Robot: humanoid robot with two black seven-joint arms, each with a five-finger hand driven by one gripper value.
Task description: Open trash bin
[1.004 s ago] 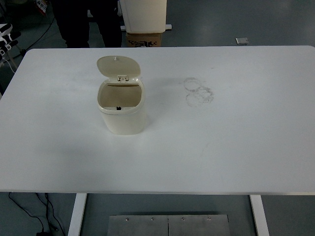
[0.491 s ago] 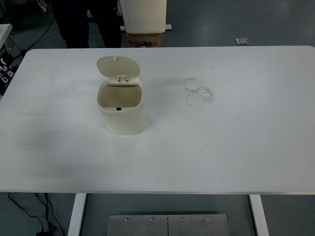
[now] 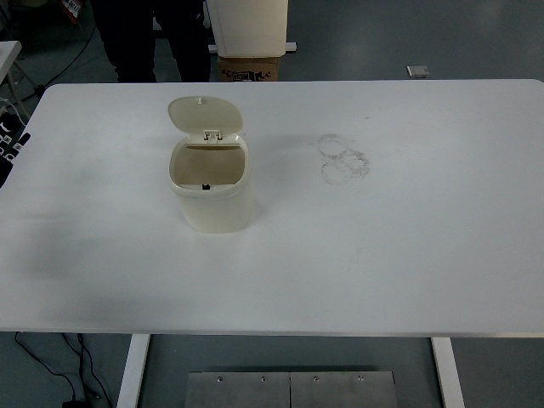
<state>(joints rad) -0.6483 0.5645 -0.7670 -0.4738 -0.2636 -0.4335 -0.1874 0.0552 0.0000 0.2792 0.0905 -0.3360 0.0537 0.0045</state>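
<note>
Standing left of centre on the white table [image 3: 408, 255], the small cream plastic trash bin [image 3: 211, 200] has its hinged lid [image 3: 204, 116] tipped fully back, unchanged over the last second. The left robot hand shows at the table's left edge, open and empty; opening looks complete.
</note>
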